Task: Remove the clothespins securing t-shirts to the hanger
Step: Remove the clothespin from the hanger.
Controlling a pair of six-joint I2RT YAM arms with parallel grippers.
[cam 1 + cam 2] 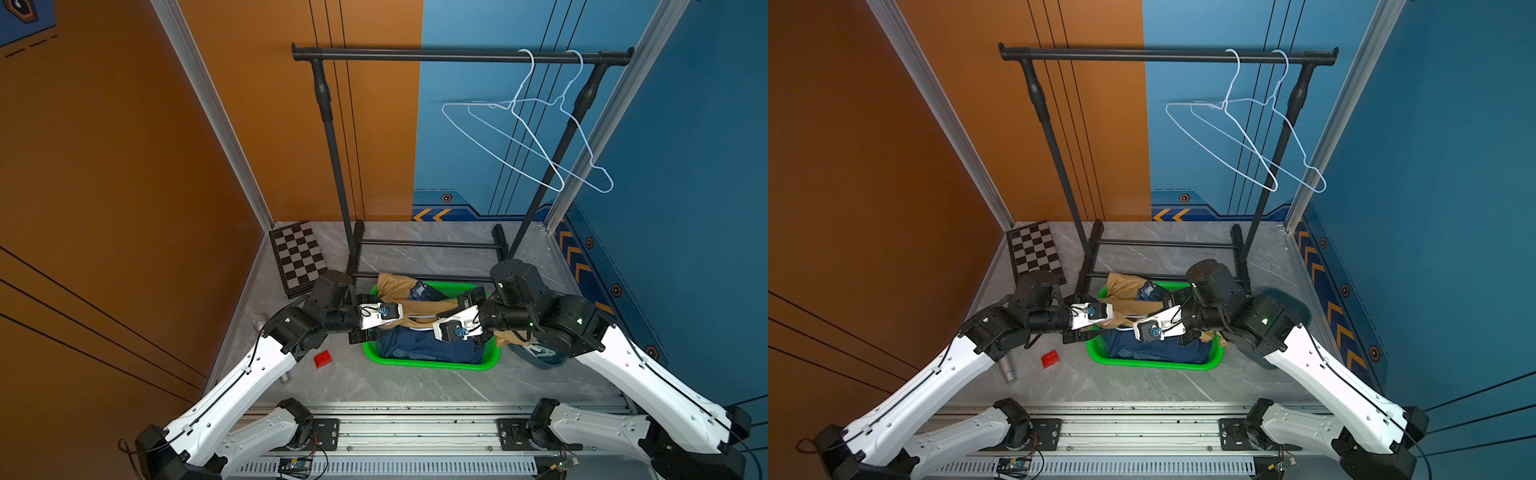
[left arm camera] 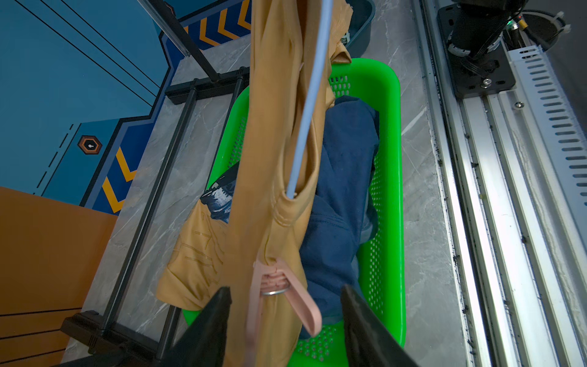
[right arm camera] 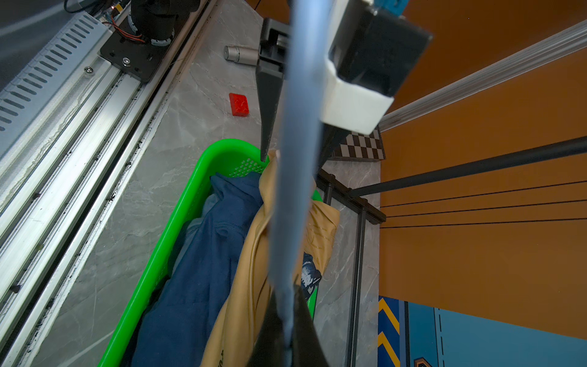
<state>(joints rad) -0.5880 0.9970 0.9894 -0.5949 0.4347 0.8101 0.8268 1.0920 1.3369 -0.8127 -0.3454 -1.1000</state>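
A: Where's the pink clothespin (image 2: 279,295)?
B: Clipped on your tan t-shirt (image 1: 417,310), lower centre in both top views, over the green basket (image 1: 428,366). Your left gripper (image 2: 285,287) has its fingers spread either side of it; your right gripper (image 3: 287,290) fingers clench the hanger (image 3: 295,159).

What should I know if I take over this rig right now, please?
Left gripper: open, jaws either side of the pink clothespin, not yet pinching.
Right gripper: shut on the hanger wire.
Yellow t-shirt is on that hanger, over the green basket.
Done: dark blue shirts lie in the basket.
Left: squeeze and pull off the pink pin; other pins are in the dark teal bin.
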